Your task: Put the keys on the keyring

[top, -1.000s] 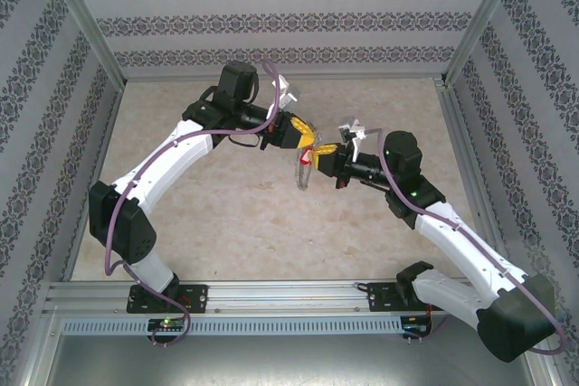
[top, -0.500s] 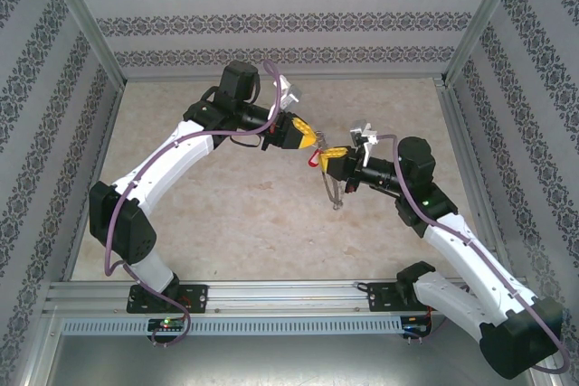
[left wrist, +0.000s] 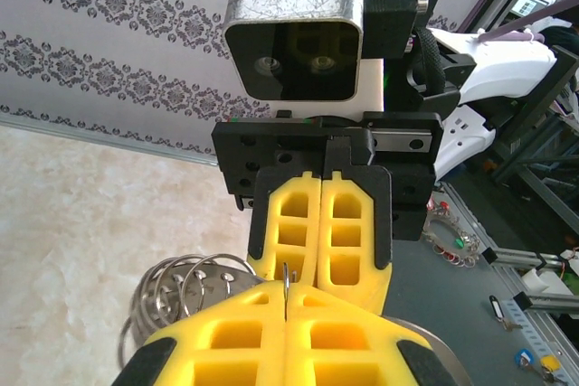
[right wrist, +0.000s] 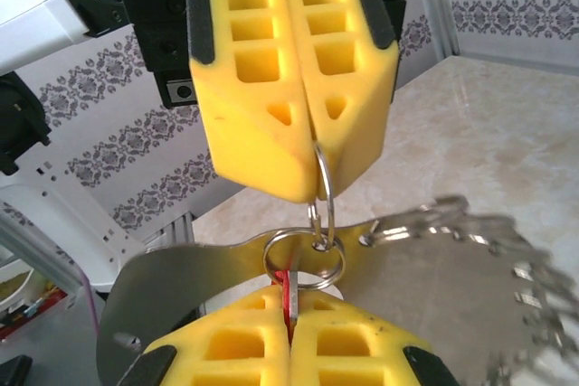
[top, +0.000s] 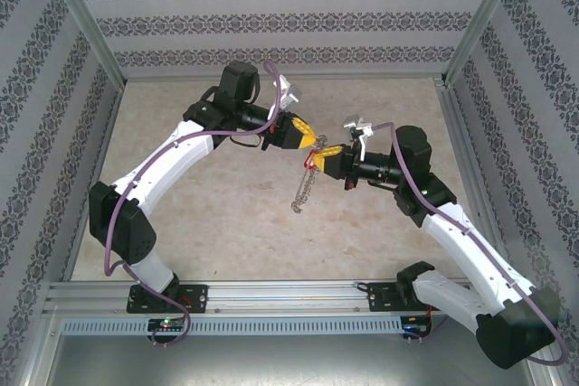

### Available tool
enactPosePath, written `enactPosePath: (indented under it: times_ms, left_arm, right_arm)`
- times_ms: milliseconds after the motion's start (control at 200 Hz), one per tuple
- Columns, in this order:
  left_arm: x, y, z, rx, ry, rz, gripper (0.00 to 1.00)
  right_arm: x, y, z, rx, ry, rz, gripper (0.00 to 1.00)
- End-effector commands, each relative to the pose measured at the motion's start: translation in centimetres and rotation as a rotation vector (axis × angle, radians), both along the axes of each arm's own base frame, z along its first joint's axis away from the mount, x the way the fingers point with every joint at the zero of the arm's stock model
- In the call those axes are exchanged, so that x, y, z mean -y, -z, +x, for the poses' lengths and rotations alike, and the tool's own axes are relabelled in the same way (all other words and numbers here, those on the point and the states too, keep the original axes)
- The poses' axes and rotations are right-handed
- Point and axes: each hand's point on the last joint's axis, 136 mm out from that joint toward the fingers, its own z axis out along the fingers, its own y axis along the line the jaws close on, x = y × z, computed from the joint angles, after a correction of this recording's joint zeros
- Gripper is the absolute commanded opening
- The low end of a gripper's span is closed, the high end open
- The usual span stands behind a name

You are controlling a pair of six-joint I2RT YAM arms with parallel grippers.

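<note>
The left arm (top: pixel 172 158) and right arm (top: pixel 457 228) bend inward above the table (top: pixel 226 219). The left hand (top: pixel 310 140) clenches the dangling keyring (top: pixel 303 189), and the right hand (top: pixel 326 154), facing it, grips the red key (right wrist: pixel 290 292).

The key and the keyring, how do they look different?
The key is tiny, with a red head; the keyring is a much bigger grey metal loop fringed with little pieces. The key is pinched in the right tool; the keyring dangles below, seemingly hung from a thin ring pinched in the left tool. Both are held up in the air, between the two tools.
</note>
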Motion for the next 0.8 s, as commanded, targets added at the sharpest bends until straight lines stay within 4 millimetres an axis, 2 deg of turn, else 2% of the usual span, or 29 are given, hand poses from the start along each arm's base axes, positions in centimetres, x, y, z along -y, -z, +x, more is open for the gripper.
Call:
enactPosePath:
  times_ms: [0,85,175,385,535,645,794]
  left_arm:
    - [-0.4,-1.0,-0.9,0.043,0.019,-0.014,0.00]
    - [-0.4,-1.0,-1.0,0.047,0.021,-0.010,0.00]
    - [-0.5,-0.8,-1.0,0.045,0.026,-0.005,0.00]
    - [-0.6,-0.5,-1.0,0.043,0.025,0.007,0.00]
    - [-0.6,-0.1,-1.0,0.038,0.024,0.015,0.00]
    - [-0.7,0.0,-1.0,0.039,0.025,0.017,0.00]
    - [-0.9,0.2,-0.7,0.042,0.009,0.026,0.00]
  right_arm:
    - [-0.3,-2.4,-1.6,0.063,-0.092,-0.010,0.00]
    - [-0.1,-0.8,-1.4,0.018,-0.069,-0.085,0.00]
    - [0.4,-0.1,-1.1,0.012,-0.035,-0.124,0.00]
    - [0.5,0.5,-2.1,-0.014,-0.089,-0.140,0.00]
    - [-0.1,-0.3,-3.5,-0.012,-0.205,-0.070,0.00]
    - [0.0,1.3,-1.6,-0.071,-0.125,-0.139,0.00]
    - [1.2,3.3,0.8,-0.095,0.051,-0.260,0.00]
